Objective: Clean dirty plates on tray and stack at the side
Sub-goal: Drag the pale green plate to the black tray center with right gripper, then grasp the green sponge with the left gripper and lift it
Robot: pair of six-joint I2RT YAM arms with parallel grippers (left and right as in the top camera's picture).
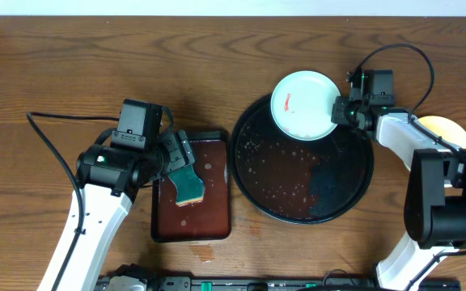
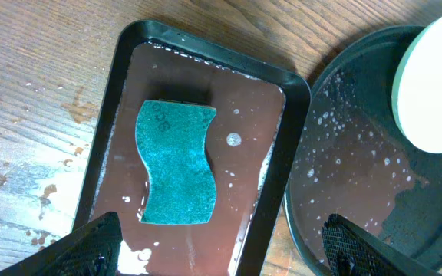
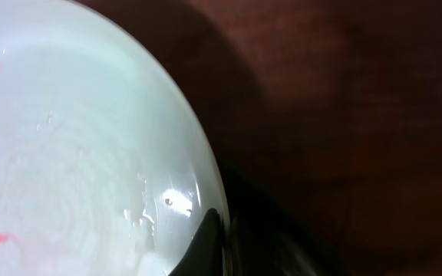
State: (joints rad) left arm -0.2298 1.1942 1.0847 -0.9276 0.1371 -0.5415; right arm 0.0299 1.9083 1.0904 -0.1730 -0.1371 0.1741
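Note:
A pale mint-white plate (image 1: pixel 304 105) with a small red smear is tilted over the far rim of the round black tray (image 1: pixel 302 182). My right gripper (image 1: pixel 340 111) is shut on its right rim. In the right wrist view a finger (image 3: pixel 206 241) presses on the plate's edge (image 3: pixel 75 138). A pale yellow plate (image 1: pixel 443 129) lies on the table at the right, partly hidden by the right arm. A third plate is not in view. My left gripper (image 1: pixel 180 158) is open and empty over the red-brown tray; its spread fingers (image 2: pixel 221 253) frame the view.
A teal sponge (image 1: pixel 188 187) lies in the wet rectangular red-brown tray (image 1: pixel 217 218), also in the left wrist view (image 2: pixel 176 162). The black tray's floor (image 2: pixel 351 176) is wet with soapy drops. The plate's edge (image 2: pixel 436 84) shows at top right.

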